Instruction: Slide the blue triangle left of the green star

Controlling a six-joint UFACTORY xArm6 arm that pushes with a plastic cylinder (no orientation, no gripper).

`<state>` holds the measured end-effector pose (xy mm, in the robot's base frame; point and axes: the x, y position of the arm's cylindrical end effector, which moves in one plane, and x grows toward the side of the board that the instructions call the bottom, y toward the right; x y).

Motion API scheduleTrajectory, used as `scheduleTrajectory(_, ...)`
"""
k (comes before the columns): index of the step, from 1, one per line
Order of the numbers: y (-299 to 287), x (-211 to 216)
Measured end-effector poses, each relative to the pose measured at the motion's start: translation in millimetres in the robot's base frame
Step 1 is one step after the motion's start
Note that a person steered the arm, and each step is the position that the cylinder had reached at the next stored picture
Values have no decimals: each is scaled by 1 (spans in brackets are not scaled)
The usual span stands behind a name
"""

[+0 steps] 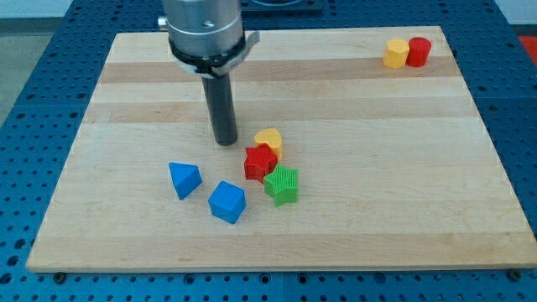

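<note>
The blue triangle lies on the wooden board at the lower left of the block group. The green star lies to its right, with a blue cube between them and a little lower. My tip rests on the board above the blue cube, up and to the right of the blue triangle and just left of the red star. It touches no block.
A red star touches the green star's upper left. A yellow heart sits just above the red star. A yellow block and a red cylinder stand together at the board's top right corner.
</note>
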<state>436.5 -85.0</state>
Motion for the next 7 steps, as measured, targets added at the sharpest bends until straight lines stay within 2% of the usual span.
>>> scheduleTrajectory(2, -80, 10)
scheduleTrajectory(3, -101, 10)
scheduleTrajectory(5, -70, 69)
scheduleTrajectory(6, -56, 85)
scheduleTrajectory(7, -14, 85)
